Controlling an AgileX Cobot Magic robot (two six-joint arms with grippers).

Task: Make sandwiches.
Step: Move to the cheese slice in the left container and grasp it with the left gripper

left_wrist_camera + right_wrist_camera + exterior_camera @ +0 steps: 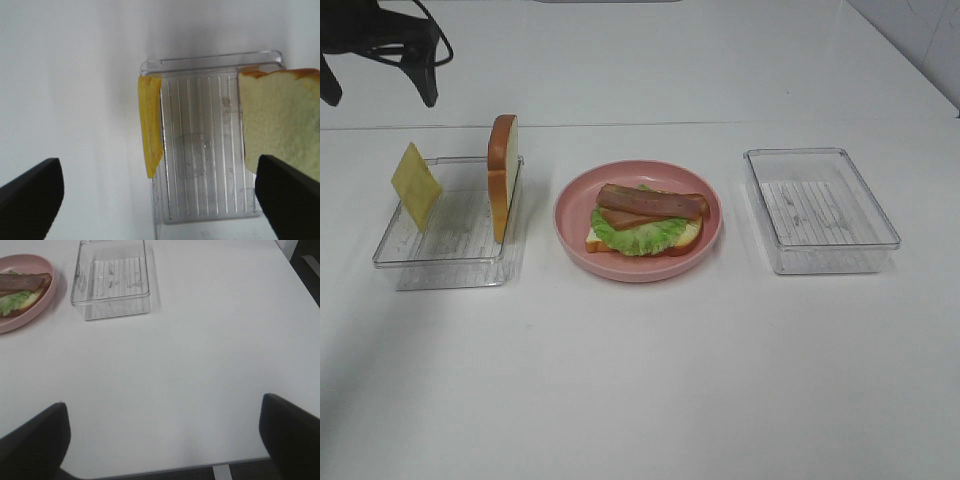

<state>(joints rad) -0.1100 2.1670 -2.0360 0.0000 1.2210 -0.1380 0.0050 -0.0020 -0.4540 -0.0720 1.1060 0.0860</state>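
On the pink plate [568, 215] lies a bread slice [594, 243] with a green lettuce leaf [638, 236] and reddish-brown bacon strips [650, 202] on top. The left clear tray [440, 270] holds a yellow cheese square [416, 185] leaning on its left wall and a second bread slice [502, 175] standing on edge against its right wall. My left gripper [378, 92] is open and empty, high behind this tray. In the left wrist view the gripper [160, 200] frames the cheese [150, 125] and bread [282, 125]. My right gripper [162, 440] is open and empty over bare table.
An empty clear tray [820, 210] stands right of the plate; it also shows in the right wrist view [111, 280] beside the plate's rim [44, 294]. The white table's near edge [165, 467] and right corner show in that view.
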